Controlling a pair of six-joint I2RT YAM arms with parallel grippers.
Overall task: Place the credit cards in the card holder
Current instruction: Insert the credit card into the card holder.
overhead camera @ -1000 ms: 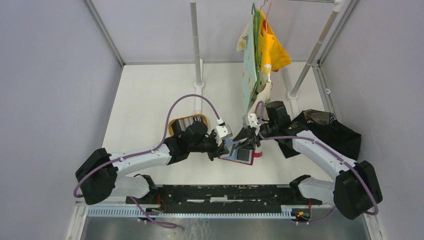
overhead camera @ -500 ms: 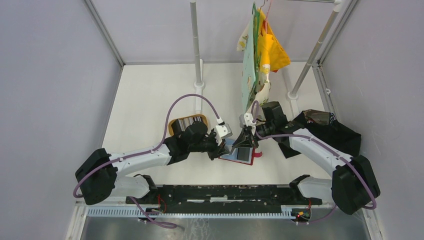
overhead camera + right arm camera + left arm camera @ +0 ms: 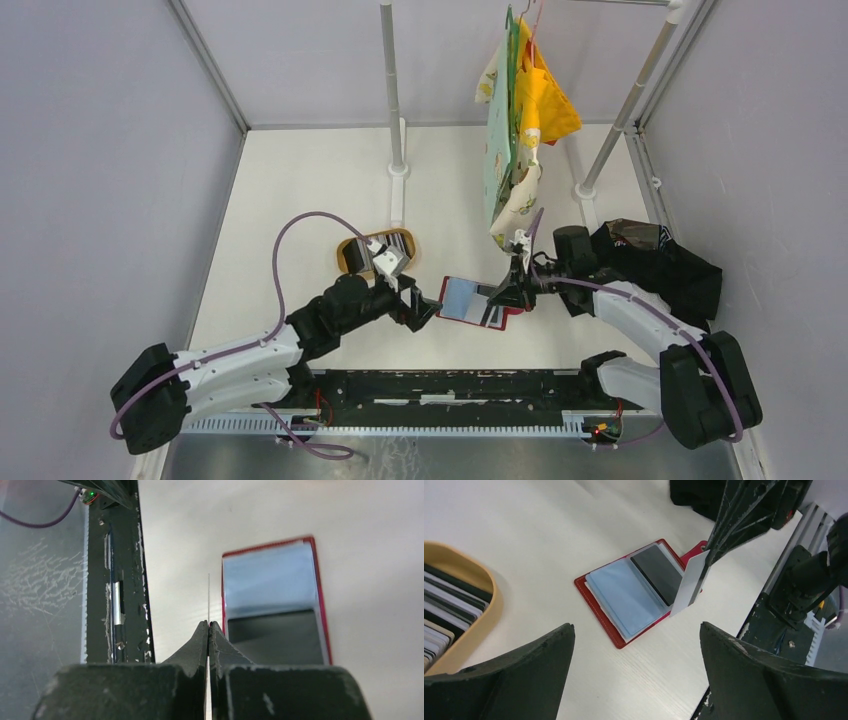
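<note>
Top external: the left arm runs low along the table from its base at the lower left, forearm pointing right toward the centre. The left claw (image 3: 427,306) stands wide and holds nothing, just left of the wallet (image 3: 462,298) and apart from it. The wallet lies open and flat between the two claws. The right arm bends in from the lower right past a black cloth (image 3: 665,265), forearm pointing left and down. The right claw (image 3: 500,294) sits over the wallet's right end, pinched tight; what it grips is too small to make out here. A tan tray (image 3: 345,255) lies behind the left claw, with cards (image 3: 400,240) standing on edge in it.

Left wrist: the left claw's two fingers (image 3: 524,675) fill the bottom corners, far apart, with nothing between them. Beyond them the wallet (image 3: 624,595) shows its grey-blue lining, with a dark card (image 3: 656,572) in one half. The right claw comes down from the upper right, its tips closed on the top of a pale card (image 3: 689,582). This card hangs tilted, its lower corner at the wallet's edge; whether it touches I cannot tell. The tray (image 3: 476,625) is at the left, with cards (image 3: 444,605) in a row.

Right wrist: the right claw's fingers (image 3: 195,647) meet tip to tip. The card (image 3: 208,597) shows edge-on as a thin line rising from them. The wallet (image 3: 270,585) lies just right of that line, the dark card (image 3: 275,635) in its nearer half. A black rail (image 3: 120,580) runs along the left.
</note>
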